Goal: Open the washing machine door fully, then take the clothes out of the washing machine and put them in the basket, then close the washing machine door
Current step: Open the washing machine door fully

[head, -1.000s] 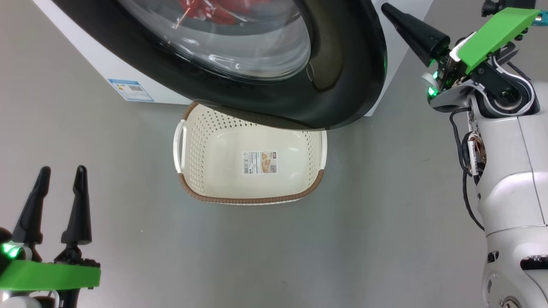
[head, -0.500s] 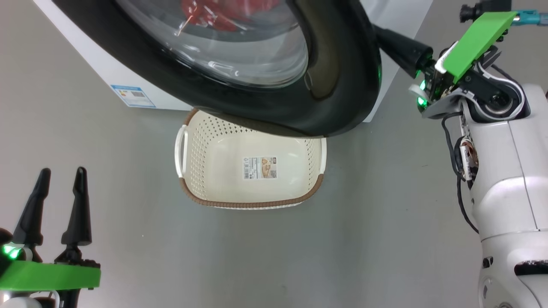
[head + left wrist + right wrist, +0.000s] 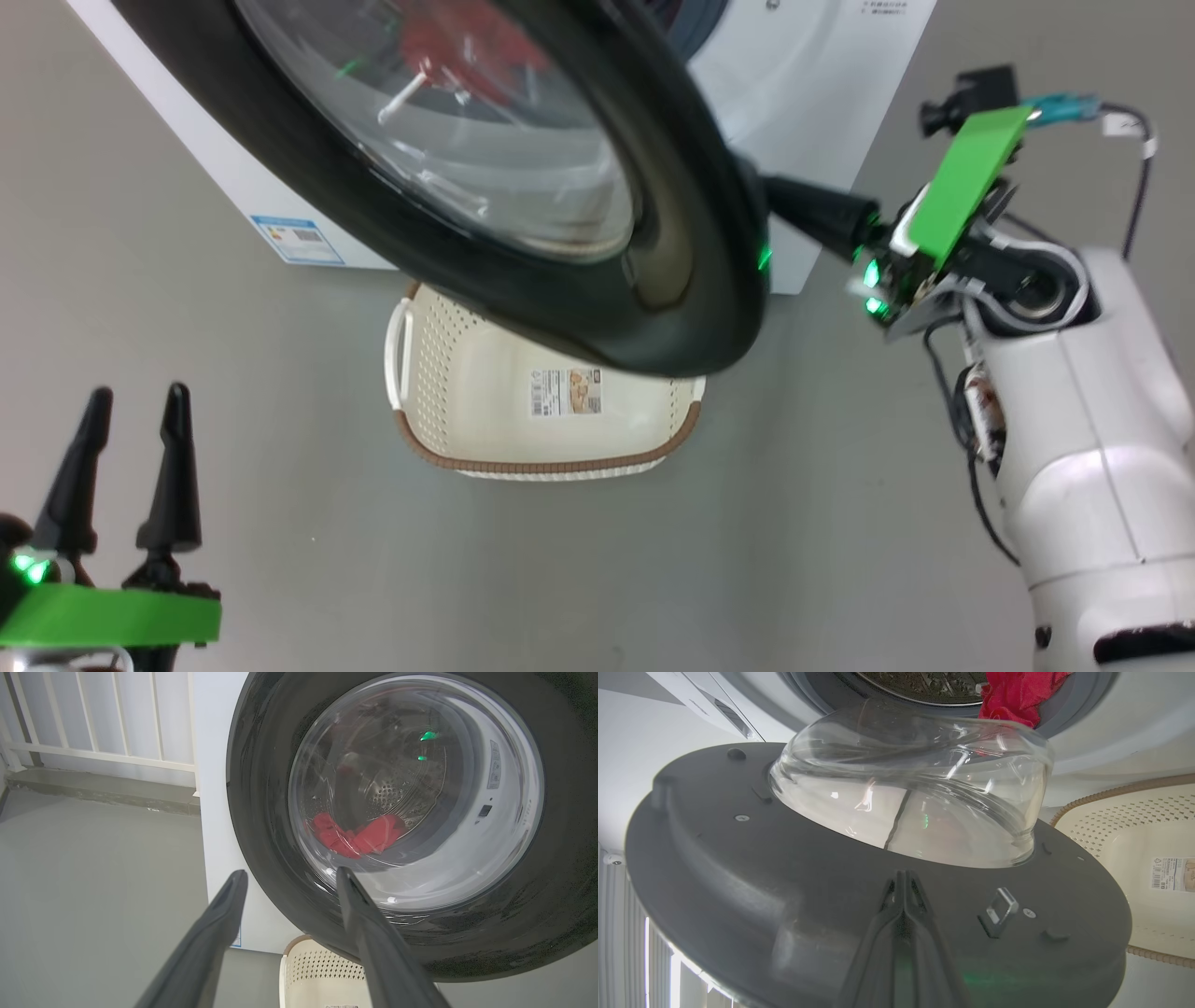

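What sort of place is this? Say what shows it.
Likely a laundry corner, perhaps a test room: a white front-loading washer with red clothes inside, a basket on the grey floor, a white railing nearby.

Even bright light; glare streaks on washing machine door (image 3: 448, 140); head view motion-blurred.

Floor (image 3: 597, 579): grey, smooth.
Standing on floor: basket (image 3: 551, 464), upright, just in front of washing machine (image 3: 803, 93).

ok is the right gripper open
No, the right gripper has both fingers pressed together, tips at the inner side of the washing machine door.
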### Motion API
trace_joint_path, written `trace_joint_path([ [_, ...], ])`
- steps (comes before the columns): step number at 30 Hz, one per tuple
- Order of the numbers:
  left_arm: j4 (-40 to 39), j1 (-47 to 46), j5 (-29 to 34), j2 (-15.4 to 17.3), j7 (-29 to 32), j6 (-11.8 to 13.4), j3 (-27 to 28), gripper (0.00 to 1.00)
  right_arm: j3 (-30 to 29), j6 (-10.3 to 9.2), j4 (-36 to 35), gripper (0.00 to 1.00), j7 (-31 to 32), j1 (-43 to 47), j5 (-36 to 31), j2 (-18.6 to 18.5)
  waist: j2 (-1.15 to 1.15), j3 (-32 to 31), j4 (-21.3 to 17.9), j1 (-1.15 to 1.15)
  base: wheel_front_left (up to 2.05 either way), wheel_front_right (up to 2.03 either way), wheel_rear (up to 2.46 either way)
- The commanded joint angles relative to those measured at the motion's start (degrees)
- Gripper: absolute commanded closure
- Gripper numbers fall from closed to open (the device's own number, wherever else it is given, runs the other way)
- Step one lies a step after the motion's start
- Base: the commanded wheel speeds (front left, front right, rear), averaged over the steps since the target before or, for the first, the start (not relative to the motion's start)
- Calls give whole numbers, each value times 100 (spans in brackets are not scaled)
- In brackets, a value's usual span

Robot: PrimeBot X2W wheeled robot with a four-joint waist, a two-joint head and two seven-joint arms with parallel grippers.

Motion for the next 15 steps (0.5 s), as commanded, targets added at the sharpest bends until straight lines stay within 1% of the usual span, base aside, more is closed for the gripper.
trace_joint_path([
  [1,-76,17,54,151,-47,-17,256,0,224,10,-267,100,76,83,137,174,0,-101,27,0,0,0,0],
  [8,-2,161,123,67,-47,-17,271,0,651,10,-536,100,133,500,461,175,0,-380,152,0,0,0,0],
  [15,47,299,179,-17,-47,-17,285,0,905,10,-554,100,165,808,679,176,0,-607,323,0,0,0,0],
])
